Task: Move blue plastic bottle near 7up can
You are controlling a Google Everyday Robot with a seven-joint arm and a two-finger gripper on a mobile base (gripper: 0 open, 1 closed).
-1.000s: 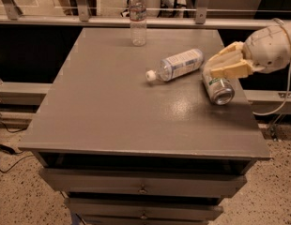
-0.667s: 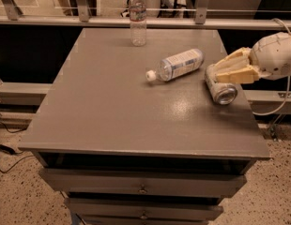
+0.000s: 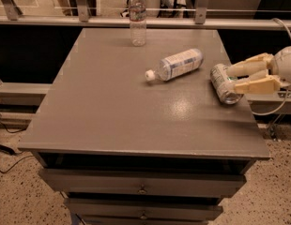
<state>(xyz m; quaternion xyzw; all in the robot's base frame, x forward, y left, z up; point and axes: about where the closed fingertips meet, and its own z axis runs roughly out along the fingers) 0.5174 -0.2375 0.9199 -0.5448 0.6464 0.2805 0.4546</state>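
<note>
Lying flat: blue plastic bottle [image 3: 179, 64] is resting on its side on the table [image 3: 112, 111], cap pointing left.
7up can [image 3: 220, 81]: is lying tipped over just beside the bottle, not touching.
Gripper [image 3: 232, 80]: is hovering at the can, fingers spread, seemingly gripping nothing.
Progress: bottle is sitting near can; little is remaining.

We find the blue plastic bottle [image 3: 179, 63] lying right of centre on the worktop [image 3: 112, 116], its cap pointing left. The 7up can [image 3: 222, 82] lies near it, by the right edge. The gripper [image 3: 233, 79] hangs over that edge at the can, fingers apart. A slim bottle [image 3: 137, 20] stands upright by the back edge.
</note>
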